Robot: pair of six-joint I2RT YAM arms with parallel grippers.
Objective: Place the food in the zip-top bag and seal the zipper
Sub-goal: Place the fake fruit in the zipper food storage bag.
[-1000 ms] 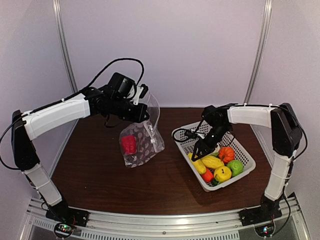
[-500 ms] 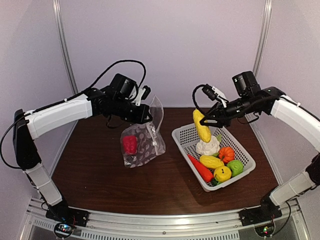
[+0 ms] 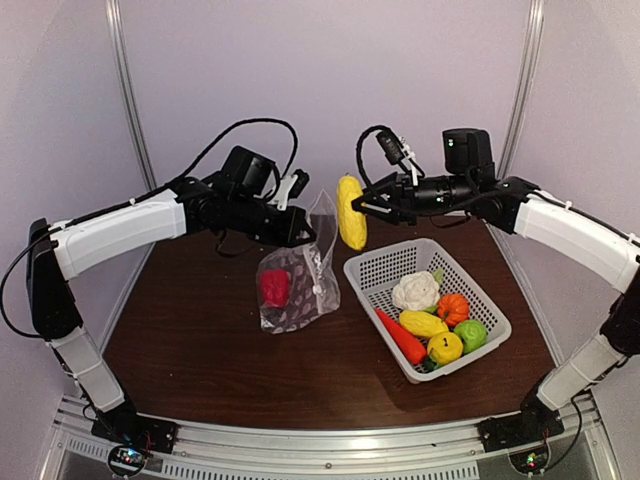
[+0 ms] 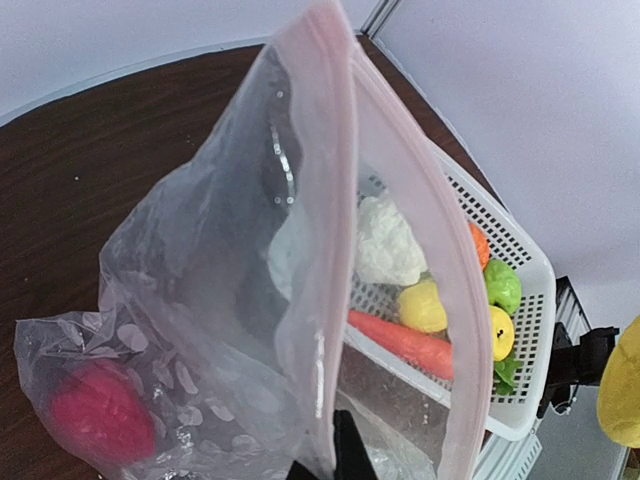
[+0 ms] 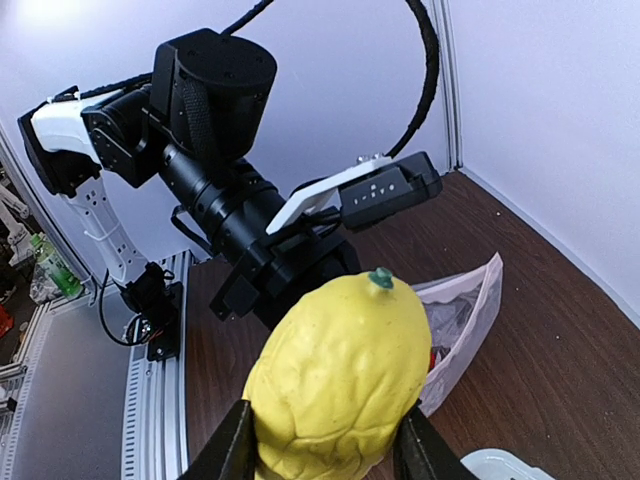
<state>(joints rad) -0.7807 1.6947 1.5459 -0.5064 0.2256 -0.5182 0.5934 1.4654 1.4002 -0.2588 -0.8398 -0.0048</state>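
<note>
My left gripper [image 3: 296, 222] is shut on the mouth edge of the clear polka-dot zip-top bag [image 3: 297, 275] and holds it up, mouth open [image 4: 330, 200]. A red pepper [image 3: 274, 287] lies inside the bag and shows in the left wrist view [image 4: 95, 415]. My right gripper [image 3: 362, 207] is shut on a long yellow lemon [image 3: 351, 212], in the air just right of the bag's mouth. The lemon fills the right wrist view [image 5: 335, 375], with the bag [image 5: 460, 320] behind it. The zipper's slider tab is visible midway down the bag's front.
A white perforated basket [image 3: 470, 352] stands right of the bag. It holds a white cauliflower [image 3: 416, 291], an orange pumpkin [image 3: 453, 307], a green apple [image 3: 470, 335], two yellow lemons [image 3: 424, 324] and an orange carrot [image 3: 402, 337]. Purple walls close in on three sides.
My right gripper lifted the yellow lemon out of the basket and carried it left and up to the bag's mouth. The left gripper shifted the bag slightly right.
</note>
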